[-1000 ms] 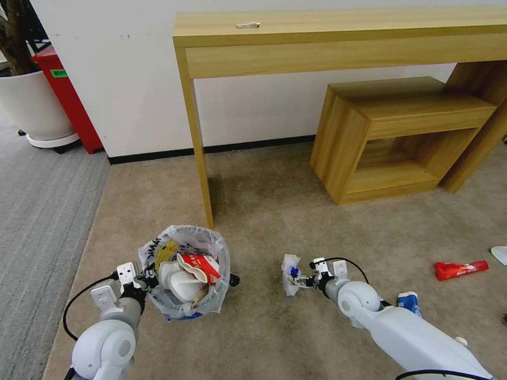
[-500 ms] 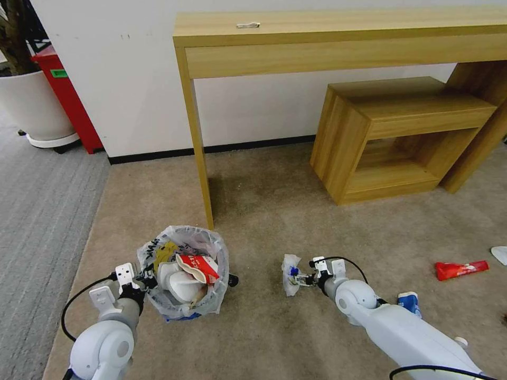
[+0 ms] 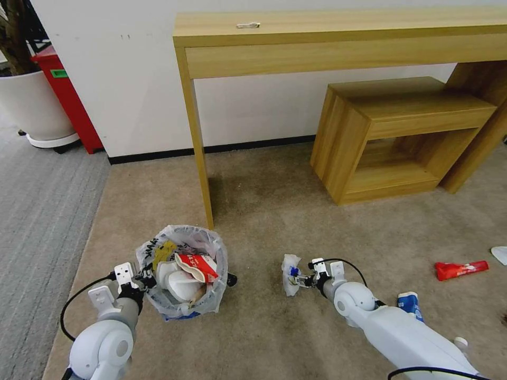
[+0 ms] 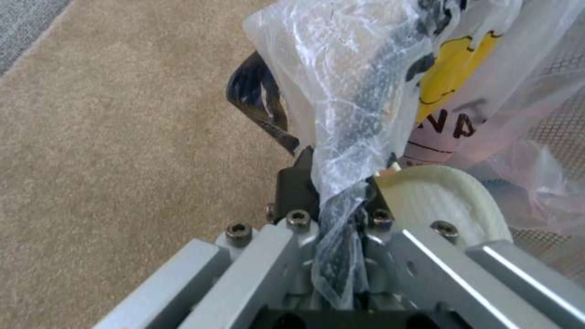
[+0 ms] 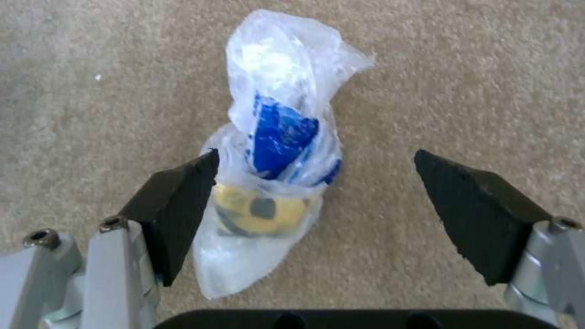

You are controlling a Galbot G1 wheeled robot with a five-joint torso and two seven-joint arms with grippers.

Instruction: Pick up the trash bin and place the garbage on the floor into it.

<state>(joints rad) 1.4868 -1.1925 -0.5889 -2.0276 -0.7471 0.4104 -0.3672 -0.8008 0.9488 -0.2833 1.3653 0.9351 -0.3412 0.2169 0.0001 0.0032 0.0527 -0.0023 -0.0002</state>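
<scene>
Left end effector (image 3: 143, 279): clenched on the near rim of the trash bin (image 3: 182, 272); in the left wrist view a twist of the bin's crinkly liner bag (image 4: 372, 105) runs down between its closed fingers.
Trash bin: low on the beige carpet floor (image 3: 274, 211), just in front of the long wooden worktop's leg (image 3: 198, 137); whether it rests on the carpet or is raised off it cannot be told.
Bin contents: a crumpled red-white carton (image 3: 196, 265) on top, a white slipper (image 3: 177, 282) under it, the yellow face mark (image 4: 451, 73) showing on the liner.
Right end effector (image 3: 301, 279): released, jaws spread wide either side of a small clear plastic wrapper (image 5: 271, 155) with blue and yellow print; one finger (image 5: 177, 205) touches the wrapper's side, the other stands apart.
Wrapper: lying on the carpet, right of the bin and well apart from it.
Other garbage: a red wrapper (image 3: 460, 269) farther right, a blue-white paper cup (image 3: 410, 303) beside the right arm.
</scene>
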